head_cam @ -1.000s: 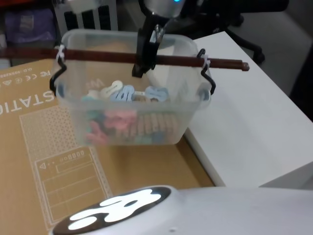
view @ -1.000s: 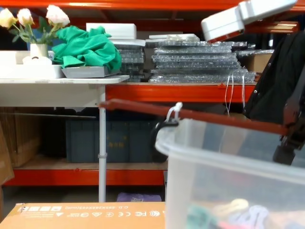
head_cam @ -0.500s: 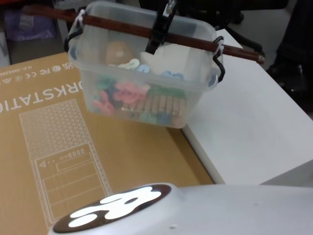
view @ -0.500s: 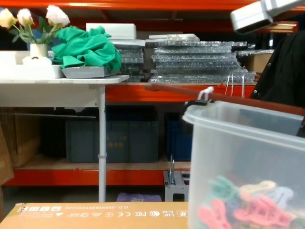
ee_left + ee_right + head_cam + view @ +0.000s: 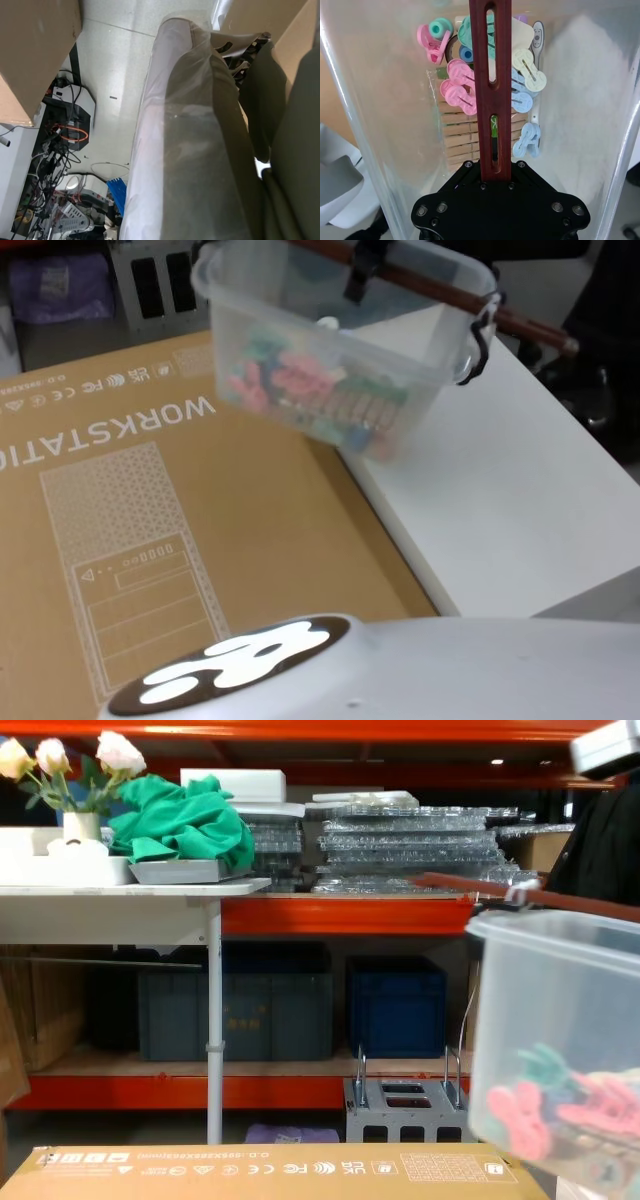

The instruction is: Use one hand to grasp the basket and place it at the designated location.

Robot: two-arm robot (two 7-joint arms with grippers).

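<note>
Rightward and up the basket (image 5: 340, 350) has swung, tilted above the table (image 5: 520, 510) edge. I've the right gripper (image 5: 495, 167) clamped on its handle (image 5: 490, 50); more sway could spill the pegs (image 5: 300, 375).

Along the far side runs an orange steel shelving rack (image 5: 340, 915), its upper shelf stacked with clear plastic trays (image 5: 410, 845) and its low shelf holding dark blue plastic crates (image 5: 395, 1005), with a grey metal block with two loop handles (image 5: 400, 1105) below them. At far left a white side table (image 5: 130, 900) carries a crumpled green cloth (image 5: 185, 825) and pale flowers in a white vase (image 5: 60, 760). Near, a flat brown cardboard sheet printed WORKSTATION (image 5: 150, 510) lies left of a white desk (image 5: 500, 490).
</note>
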